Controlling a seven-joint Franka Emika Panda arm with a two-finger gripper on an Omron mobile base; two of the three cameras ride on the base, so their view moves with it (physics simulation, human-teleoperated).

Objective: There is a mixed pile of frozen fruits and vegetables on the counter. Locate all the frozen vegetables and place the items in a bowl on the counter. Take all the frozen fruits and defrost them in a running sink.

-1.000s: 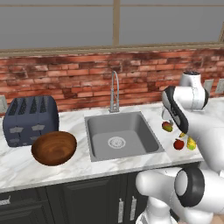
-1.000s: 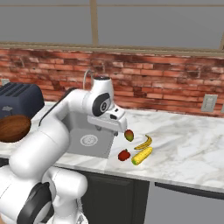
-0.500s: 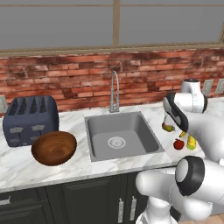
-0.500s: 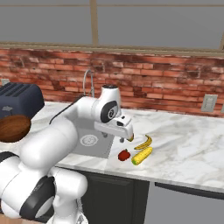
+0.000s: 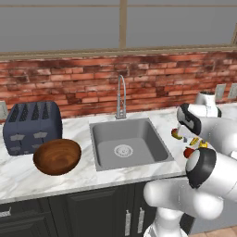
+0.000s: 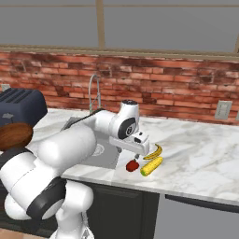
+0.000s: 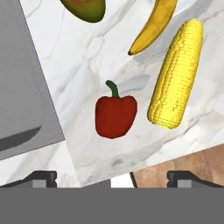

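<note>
My fingers are hanging spread and empty over the red pepper, stem pointing away from the counter front edge, corn cob alongside lying at a slant to that edge.

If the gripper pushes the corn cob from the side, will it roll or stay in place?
The corn cob looks long and round in section, lying flat on the counter, so a sideways push would probably roll it. It appears stiff, so it should not bend. The banana lies close beside it and might stop it.
</note>
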